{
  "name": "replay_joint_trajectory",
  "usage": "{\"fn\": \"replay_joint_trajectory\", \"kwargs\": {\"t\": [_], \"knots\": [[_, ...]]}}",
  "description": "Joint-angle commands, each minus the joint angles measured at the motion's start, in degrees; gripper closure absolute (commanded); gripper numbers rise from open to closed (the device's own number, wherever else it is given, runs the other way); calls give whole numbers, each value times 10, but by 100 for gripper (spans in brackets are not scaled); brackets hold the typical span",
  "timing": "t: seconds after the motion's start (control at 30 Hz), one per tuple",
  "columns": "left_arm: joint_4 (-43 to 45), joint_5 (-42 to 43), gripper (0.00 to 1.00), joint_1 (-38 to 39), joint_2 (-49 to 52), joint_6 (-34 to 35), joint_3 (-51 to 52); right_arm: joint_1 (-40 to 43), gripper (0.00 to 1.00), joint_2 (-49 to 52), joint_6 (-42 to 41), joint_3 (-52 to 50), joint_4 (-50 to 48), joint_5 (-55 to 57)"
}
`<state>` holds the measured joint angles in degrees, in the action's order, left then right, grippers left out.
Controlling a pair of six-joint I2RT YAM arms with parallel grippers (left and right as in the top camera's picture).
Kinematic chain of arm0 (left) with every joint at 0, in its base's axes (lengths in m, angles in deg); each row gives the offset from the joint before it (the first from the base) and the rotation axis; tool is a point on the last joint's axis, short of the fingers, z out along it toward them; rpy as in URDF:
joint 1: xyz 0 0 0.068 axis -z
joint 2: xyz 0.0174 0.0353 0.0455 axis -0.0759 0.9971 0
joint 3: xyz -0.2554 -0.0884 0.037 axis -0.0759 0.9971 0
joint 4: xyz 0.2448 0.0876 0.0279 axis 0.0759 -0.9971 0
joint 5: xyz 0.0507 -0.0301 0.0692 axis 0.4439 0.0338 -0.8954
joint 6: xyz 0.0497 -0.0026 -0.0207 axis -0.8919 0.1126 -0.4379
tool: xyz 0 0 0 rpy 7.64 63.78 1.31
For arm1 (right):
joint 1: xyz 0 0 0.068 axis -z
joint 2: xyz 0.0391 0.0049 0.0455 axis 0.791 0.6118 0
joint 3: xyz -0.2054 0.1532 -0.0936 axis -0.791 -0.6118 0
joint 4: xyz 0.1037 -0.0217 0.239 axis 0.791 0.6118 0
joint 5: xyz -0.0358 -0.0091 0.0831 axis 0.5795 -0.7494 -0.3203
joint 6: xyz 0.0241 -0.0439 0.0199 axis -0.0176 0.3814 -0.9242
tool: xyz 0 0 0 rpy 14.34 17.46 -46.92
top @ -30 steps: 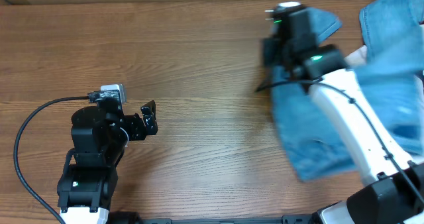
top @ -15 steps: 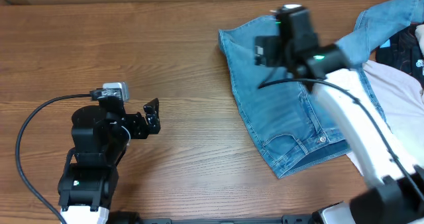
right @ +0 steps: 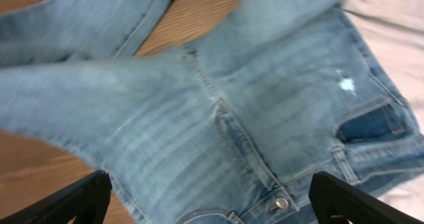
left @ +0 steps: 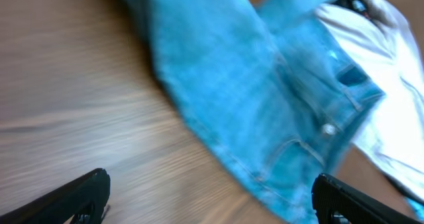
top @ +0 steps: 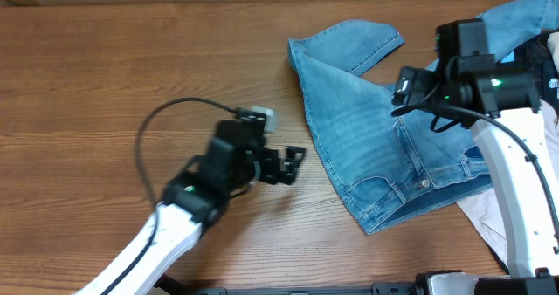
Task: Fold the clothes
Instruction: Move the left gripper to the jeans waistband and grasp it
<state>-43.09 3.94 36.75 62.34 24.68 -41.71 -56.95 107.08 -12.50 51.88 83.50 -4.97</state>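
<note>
The clothes, a pair of light-blue denim jeans [top: 376, 138], lie crumpled on the wooden table right of centre, with the button and waistband toward the front and one leg bent at the far edge. My left gripper [top: 295, 162] stands open just left of the jeans' edge, empty. In the left wrist view the jeans [left: 265, 98] fill the upper middle, ahead of the gripper [left: 212, 207]. My right gripper [top: 402, 92] hovers open above the jeans. In the right wrist view the gripper [right: 212, 204] is wide apart over the fly seam and button [right: 281, 203], holding nothing.
A pale pink-white garment [top: 489, 215] and a dark garment [top: 533, 55] lie at the right edge, partly under the jeans and the right arm. The left arm's black cable [top: 144, 147] loops over the bare wood [top: 131, 59] at the left.
The right gripper opened and dropped the jeans, which now lie spread on the table, and it drew back to the right. The left arm has swung right toward the jeans' edge.
</note>
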Motion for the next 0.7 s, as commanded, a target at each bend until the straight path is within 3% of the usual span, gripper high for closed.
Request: {"fn": "replay_joint_trajectory", "kwargs": {"t": [0.0,0.17,0.43,0.67], "knots": [[45,28,0,63,80,141,-11,51,0,-20,-17,7,-6,-25],[68,22,0,77,111,157,-12,75,0,-9,30,2,49,-64],[47,6,0,-113,38,97,-14,24,0,1,74,-138,13,-131],[-31,4,0,-277,3,16,-14,-114,0,7,84,-243,-84,-134]]}}
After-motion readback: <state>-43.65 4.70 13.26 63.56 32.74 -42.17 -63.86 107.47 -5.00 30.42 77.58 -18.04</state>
